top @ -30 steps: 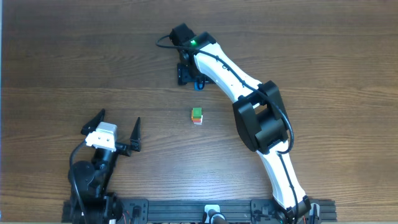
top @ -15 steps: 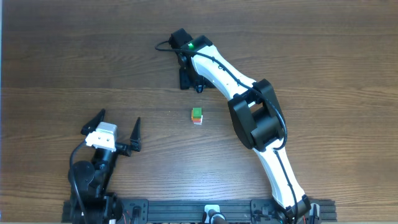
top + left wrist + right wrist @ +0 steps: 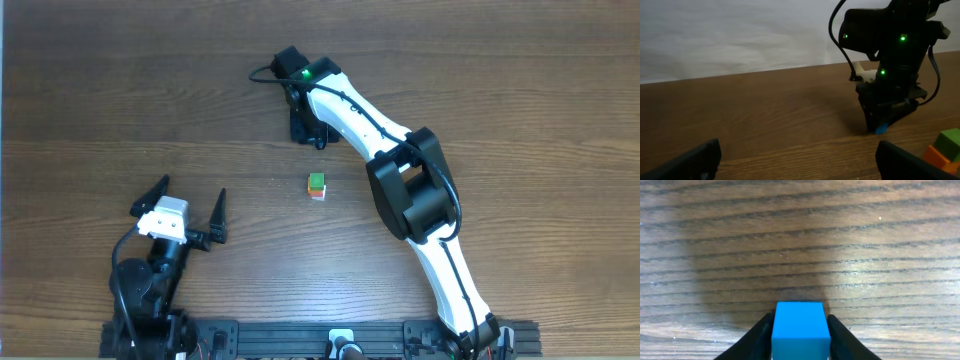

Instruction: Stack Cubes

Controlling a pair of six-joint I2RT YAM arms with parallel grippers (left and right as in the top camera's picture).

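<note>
Right jaws: closed narrow on the small blue plastic cube, one finger pressed to each opposite side face.
Right gripper: points down at the dark brown wooden bench, towards its far edge and a little left of centre.
Blue cube, attitude: sits square between the fingers, with its edges parallel to them. All sides look equal, so there is no long axis. I cannot tell whether it touches the wood.
Left jaws: spread wide, holding nothing.
Left gripper: near the bench's near left corner, well apart from all cubes.
Stack: a small green cube rests on a small orange cube near the bench centre, between the two grippers and apart from the blue cube.
Stack, attitude: upright, with the sides roughly in line.
Right arm: a green indicator light glows on the wrist housing.
</note>
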